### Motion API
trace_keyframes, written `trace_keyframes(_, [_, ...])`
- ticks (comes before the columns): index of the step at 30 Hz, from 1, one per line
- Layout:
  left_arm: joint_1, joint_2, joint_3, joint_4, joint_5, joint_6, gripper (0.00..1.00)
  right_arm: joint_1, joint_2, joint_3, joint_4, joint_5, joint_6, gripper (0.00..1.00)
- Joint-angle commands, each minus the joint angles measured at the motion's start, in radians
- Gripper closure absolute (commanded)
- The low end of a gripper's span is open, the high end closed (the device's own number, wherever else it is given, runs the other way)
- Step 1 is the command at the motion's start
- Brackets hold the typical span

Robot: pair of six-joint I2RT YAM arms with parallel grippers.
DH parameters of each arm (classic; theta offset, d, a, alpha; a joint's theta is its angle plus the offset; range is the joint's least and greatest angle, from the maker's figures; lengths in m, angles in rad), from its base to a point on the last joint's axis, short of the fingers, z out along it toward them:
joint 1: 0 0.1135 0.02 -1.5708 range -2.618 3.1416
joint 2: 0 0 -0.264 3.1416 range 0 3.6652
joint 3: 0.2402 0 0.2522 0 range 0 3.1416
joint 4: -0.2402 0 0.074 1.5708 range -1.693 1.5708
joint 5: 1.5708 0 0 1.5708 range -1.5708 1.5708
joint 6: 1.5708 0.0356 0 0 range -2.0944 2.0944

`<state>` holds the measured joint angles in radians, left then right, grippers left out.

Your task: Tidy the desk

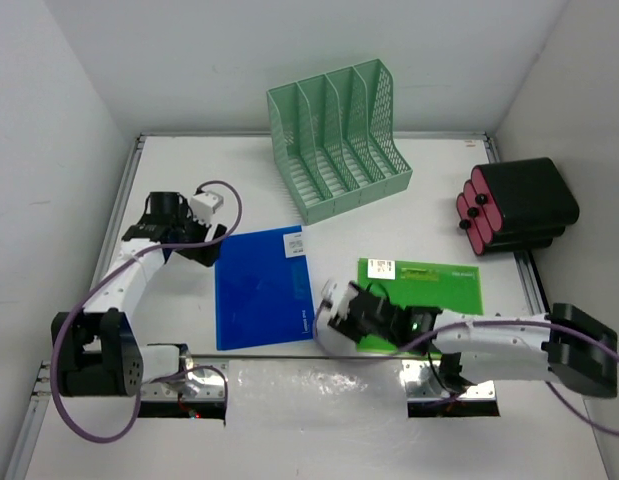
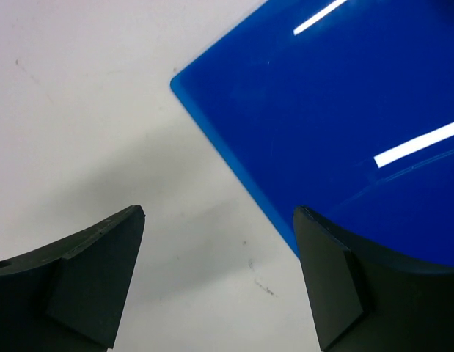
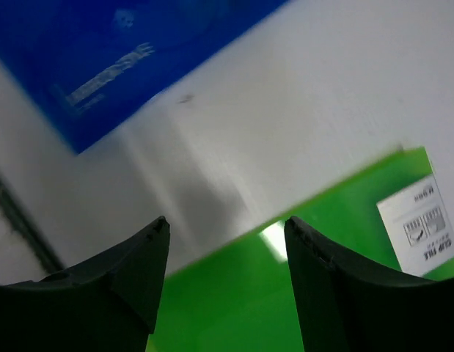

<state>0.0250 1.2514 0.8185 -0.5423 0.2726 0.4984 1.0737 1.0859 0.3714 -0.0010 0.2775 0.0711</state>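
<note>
Left gripper [image 2: 219,214] wide, empty, one finger over a corner of the blue folder [image 1: 264,290]; right gripper [image 3: 227,221] parted, empty, above the green folder [image 1: 439,285] by the near edge of the desk [image 1: 189,170] — it spreads under both arms.

Both arms share one build: white tubular links between chunky black joint housings. The left arm [image 1: 124,285], at eight o'clock in the overhead view, trails a looping purple left cable [image 1: 84,425] from its black base. The right arm [image 1: 494,345], at four o'clock, carries a purple right cable [image 1: 589,415] and a small green light [image 1: 419,322]. The left claw [image 2: 219,216] and right claw [image 3: 227,224] have matte black, wedge-shaped fingers.
</note>
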Motion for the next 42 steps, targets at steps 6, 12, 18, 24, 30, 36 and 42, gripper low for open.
trace_keyframes(6, [-0.002,-0.164,-0.008,-0.064,-0.042,0.014,0.18,0.546,0.262,0.041,0.266,0.455,-0.393,0.38])
trace_keyframes(12, [-0.002,-0.263,-0.041,-0.062,-0.056,0.031,0.17,0.6,0.522,0.126,0.389,0.604,-0.519,0.47])
trace_keyframes(18, [-0.002,-0.262,-0.042,-0.053,-0.041,0.038,0.16,0.608,0.54,0.141,0.365,0.497,-0.499,0.5])
trace_keyframes(24, [-0.002,-0.21,-0.05,-0.025,-0.013,0.02,0.16,0.615,0.318,0.158,0.101,0.338,-0.376,0.51])
trace_keyframes(30, [-0.002,-0.19,-0.048,-0.019,-0.003,0.017,0.16,0.615,0.172,0.185,-0.013,0.122,-0.353,0.49])
trace_keyframes(36, [-0.002,-0.19,-0.044,-0.028,0.016,0.012,0.16,0.615,0.345,0.268,-0.01,0.103,-0.366,0.45])
trace_keyframes(42, [-0.002,-0.199,-0.048,-0.034,0.019,0.019,0.16,0.615,0.483,0.308,0.042,0.253,-0.432,0.53])
